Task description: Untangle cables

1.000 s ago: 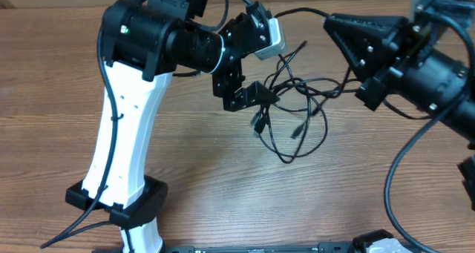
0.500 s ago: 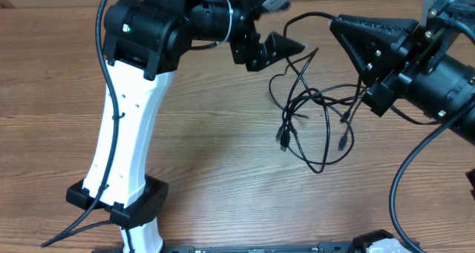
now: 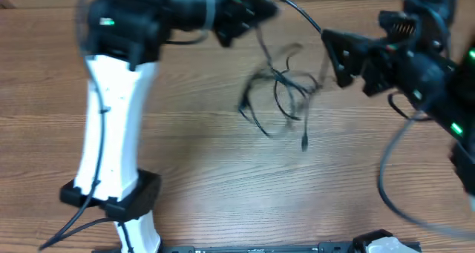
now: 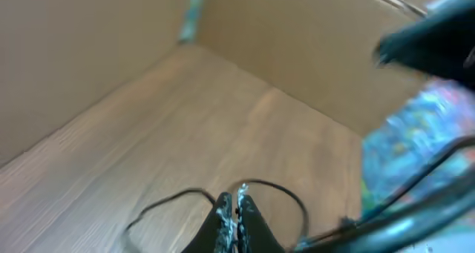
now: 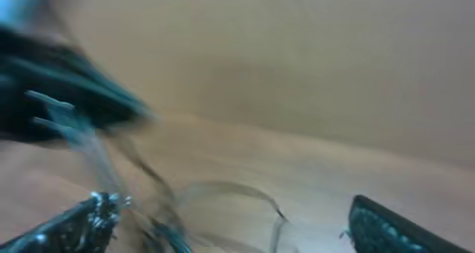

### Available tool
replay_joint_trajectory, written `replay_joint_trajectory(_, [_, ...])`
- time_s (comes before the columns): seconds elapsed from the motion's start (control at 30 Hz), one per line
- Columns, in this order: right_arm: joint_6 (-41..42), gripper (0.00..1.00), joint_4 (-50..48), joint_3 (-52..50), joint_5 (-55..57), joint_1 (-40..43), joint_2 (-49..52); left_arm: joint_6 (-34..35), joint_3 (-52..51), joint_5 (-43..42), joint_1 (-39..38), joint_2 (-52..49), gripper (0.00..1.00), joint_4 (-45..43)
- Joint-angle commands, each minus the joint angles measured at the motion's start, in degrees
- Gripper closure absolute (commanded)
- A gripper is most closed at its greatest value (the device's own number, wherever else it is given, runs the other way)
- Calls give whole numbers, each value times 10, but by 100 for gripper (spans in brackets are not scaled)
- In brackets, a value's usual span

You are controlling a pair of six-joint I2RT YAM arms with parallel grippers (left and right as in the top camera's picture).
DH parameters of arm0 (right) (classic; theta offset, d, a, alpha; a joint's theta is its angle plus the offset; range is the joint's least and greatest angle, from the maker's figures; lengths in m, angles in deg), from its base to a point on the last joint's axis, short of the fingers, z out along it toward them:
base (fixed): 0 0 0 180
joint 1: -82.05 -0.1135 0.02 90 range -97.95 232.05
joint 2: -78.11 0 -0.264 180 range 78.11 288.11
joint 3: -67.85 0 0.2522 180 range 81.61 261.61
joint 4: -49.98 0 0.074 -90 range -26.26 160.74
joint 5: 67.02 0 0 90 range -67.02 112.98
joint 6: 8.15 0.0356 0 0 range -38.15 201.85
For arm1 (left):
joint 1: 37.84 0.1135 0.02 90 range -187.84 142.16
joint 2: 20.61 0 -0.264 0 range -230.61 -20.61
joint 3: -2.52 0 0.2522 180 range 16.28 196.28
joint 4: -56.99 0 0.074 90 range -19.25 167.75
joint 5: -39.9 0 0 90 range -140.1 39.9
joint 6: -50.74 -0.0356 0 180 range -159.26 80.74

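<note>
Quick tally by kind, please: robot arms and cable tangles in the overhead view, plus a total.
Robot arms: 2, left arm and right arm
Cable tangle: 1, strands too blurred to count
Total: 3

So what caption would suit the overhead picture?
Left gripper holds a blurred tangle of black cables beside the open right gripper.
</note>
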Motion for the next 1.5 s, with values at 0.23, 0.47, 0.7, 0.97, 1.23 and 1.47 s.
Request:
replay_joint_trajectory(0.23, [48, 11, 74, -4, -37, -6, 172, 117, 27, 55, 125, 134, 96, 31])
replay_joint_trajectory(0.47, [27, 13, 27, -3, -118, -54, 201, 156, 27, 226, 128, 150, 96, 67])
replay_joint_trajectory(0.7, [-30, 13, -13, -3, -119, -86, 183, 159, 26, 256, 128, 148, 96, 70])
replay_joint_trajectory(0.97, [-80, 19, -13, -3, -203, -119, 182, 162, 26, 255, 128, 148, 96, 70])
replay_joint_trajectory(1.23, [-215, 18, -25, -3, -124, -203, 183, 163, 26, 247, 128, 148, 96, 75])
replay_joint_trajectory(1.47, [-272, 19, -41, -3, -104, -216, 183, 164, 26, 183, 127, 148, 96, 79])
